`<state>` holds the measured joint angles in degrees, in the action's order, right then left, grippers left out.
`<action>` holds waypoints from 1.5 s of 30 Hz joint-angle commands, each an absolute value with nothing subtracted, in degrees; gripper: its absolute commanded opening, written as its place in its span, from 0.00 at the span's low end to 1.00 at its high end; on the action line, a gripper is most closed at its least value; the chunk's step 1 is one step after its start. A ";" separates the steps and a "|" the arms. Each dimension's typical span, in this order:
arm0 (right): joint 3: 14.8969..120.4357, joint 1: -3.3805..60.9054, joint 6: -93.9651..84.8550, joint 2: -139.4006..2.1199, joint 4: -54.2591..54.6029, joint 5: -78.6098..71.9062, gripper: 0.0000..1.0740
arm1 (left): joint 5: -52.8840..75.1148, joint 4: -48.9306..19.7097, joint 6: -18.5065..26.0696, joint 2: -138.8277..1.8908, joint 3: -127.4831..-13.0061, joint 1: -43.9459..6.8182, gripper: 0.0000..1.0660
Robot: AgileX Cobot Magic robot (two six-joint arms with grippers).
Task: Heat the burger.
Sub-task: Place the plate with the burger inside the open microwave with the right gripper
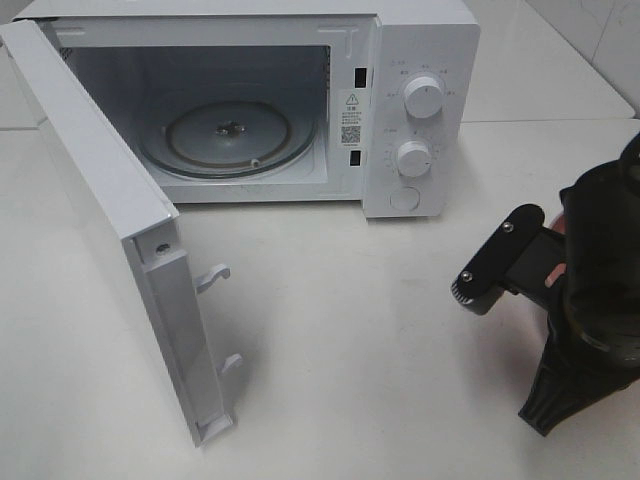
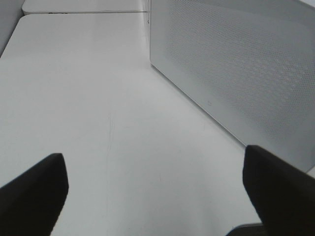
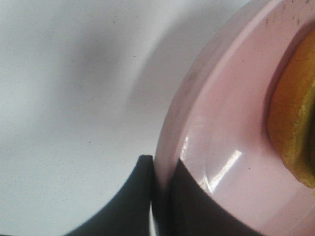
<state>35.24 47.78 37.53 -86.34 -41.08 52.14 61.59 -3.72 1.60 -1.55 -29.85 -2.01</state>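
We find the right gripper clamped on the rim of a pink plate, its two dark fingers pinched nearly together w/ the rim btwn them. The burger sits on that plate, only a slice of golden bun showing at the edge of the wrist view. Plate & table touching or apart: can't tell. The high camera shows just slivers of the plate, no burger; there we see the right arm, black, over the white table at far right, in front of & to the right of the microwave. The microwave door stands wide open on the left, glass turntable visible inside, upper knob & lower knob on the front panel. We see the left gripper spread wide w/ nothing btwn its jaws, high over the tabletop, near a dotted white panel of the microwave; the high camera doesn't show it.
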 commanded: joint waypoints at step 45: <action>35.24 64.23 11.80 -85.77 -48.99 39.48 0.00 | 61.48 -4.18 1.55 -1.32 -29.74 -2.01 0.83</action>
